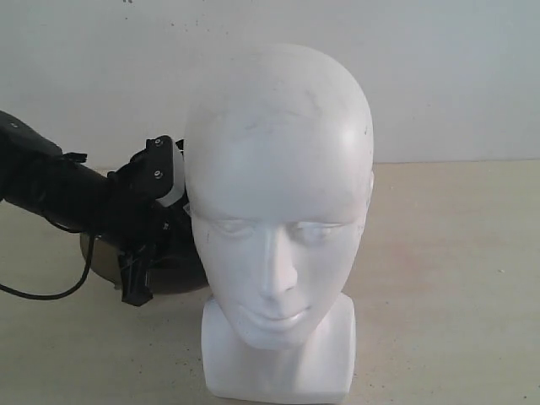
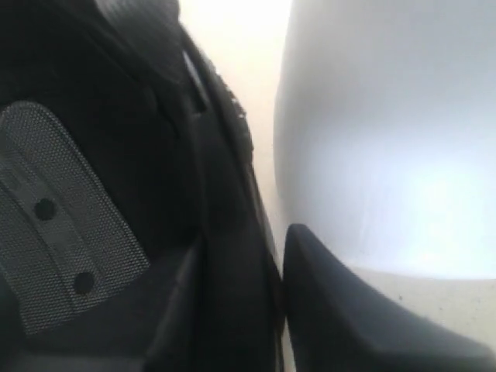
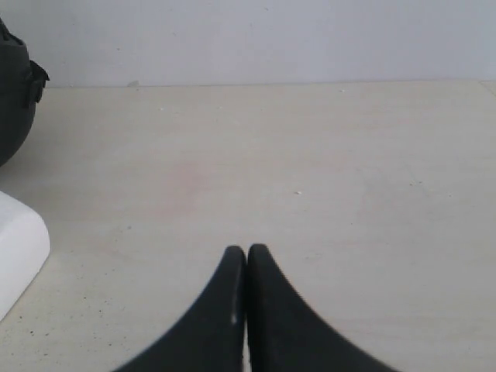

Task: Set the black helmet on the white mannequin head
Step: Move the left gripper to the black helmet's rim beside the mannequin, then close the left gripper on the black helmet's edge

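Note:
The white mannequin head (image 1: 278, 186) stands upright at the front middle of the table, facing the exterior camera. Behind it on the left lies the black helmet (image 1: 187, 272), mostly hidden by the head and my left arm. My left gripper (image 1: 139, 278) reaches down onto the helmet. In the left wrist view the helmet's rim (image 2: 232, 256) is pinched between the two fingers, one inside by the mesh padding (image 2: 62, 217) and one outside, close to the mannequin head (image 2: 387, 139). My right gripper (image 3: 246, 252) is shut on nothing, low over bare table.
A black cable (image 1: 51, 294) loops from the left arm onto the beige table (image 1: 456, 278). A white wall (image 1: 456, 67) runs behind. The right wrist view shows the head's base corner (image 3: 15, 248) and part of the helmet (image 3: 12, 85).

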Tool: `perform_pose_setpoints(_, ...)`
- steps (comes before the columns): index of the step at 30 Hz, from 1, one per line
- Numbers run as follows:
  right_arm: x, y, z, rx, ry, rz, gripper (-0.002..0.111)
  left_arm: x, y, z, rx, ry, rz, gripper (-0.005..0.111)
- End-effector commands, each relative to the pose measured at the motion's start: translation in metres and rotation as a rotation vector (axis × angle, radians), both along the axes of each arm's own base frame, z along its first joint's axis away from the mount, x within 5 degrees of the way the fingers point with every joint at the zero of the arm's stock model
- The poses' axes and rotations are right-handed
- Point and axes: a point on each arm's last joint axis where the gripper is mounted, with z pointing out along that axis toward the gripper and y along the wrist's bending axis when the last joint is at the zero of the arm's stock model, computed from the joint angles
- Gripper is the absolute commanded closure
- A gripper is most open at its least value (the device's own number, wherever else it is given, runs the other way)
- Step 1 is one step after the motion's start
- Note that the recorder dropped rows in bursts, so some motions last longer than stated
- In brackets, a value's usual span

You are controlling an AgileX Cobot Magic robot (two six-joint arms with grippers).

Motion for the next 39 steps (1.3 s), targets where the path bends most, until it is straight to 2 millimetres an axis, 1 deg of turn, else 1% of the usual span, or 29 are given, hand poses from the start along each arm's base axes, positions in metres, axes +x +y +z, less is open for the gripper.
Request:
perform_pose_setpoints(1, 0.000, -0.001, 0.001, -0.012, -0.010, -0.007, 0.108, -0.007, 0.001, 0.013, 0.015, 0.016, 0.006, 0.102)
perform_pose_setpoints(4, 0.000, -0.001, 0.001, -0.012, -0.010, -0.007, 0.108, -0.014, 0.003, 0.020, 0.030, 0.031, 0.015, 0.102)
perform_pose_setpoints(7, 0.000, -0.001, 0.001, -0.012, -0.010, -0.007, 0.108, -0.019, 0.006, 0.026, 0.049, 0.083, 0.055, 0.102)
perform_pose_setpoints(10, 0.000, -0.001, 0.001, -0.012, -0.010, -0.007, 0.108, -0.028, 0.007, 0.031, 0.084, 0.114, 0.000, 0.102)
perform_pose_setpoints(14, 0.000, -0.001, 0.001, -0.012, -0.010, -0.007, 0.108, -0.039, 0.010, 0.039, 0.106, 0.141, 0.002, 0.102)
perform_pose_setpoints(16, 0.000, -0.001, 0.001, -0.012, -0.010, -0.007, 0.108, -0.047, 0.013, 0.038, 0.136, 0.144, -0.005, 0.102)
perform_pose_setpoints(23, 0.000, -0.001, 0.001, -0.012, -0.010, -0.007, 0.108, -0.078, 0.022, 0.028, 0.163, 0.120, 0.068, 0.102)
perform_pose_setpoints(25, 0.000, -0.001, 0.001, -0.012, -0.010, -0.007, 0.108, -0.086, 0.021, 0.033, 0.133, 0.104, 0.093, 0.102)
perform_pose_setpoints(28, 0.000, -0.001, 0.001, -0.012, -0.010, -0.007, 0.108, -0.097, 0.020, 0.047, 0.080, 0.069, 0.120, 0.102)
perform_pose_setpoints(31, 0.000, -0.001, 0.001, -0.012, -0.010, -0.007, 0.108, -0.110, 0.021, 0.058, 0.032, 0.079, 0.180, 0.102)
perform_pose_setpoints(35, 0.000, -0.001, 0.001, -0.012, -0.010, -0.007, 0.108, -0.130, 0.022, 0.065, -0.024, 0.116, 0.268, 0.102)
perform_pose_setpoints(39, 0.000, -0.001, 0.001, -0.012, -0.010, -0.007, 0.108, -0.152, 0.018, 0.063, -0.033, 0.142, 0.299, 0.102)
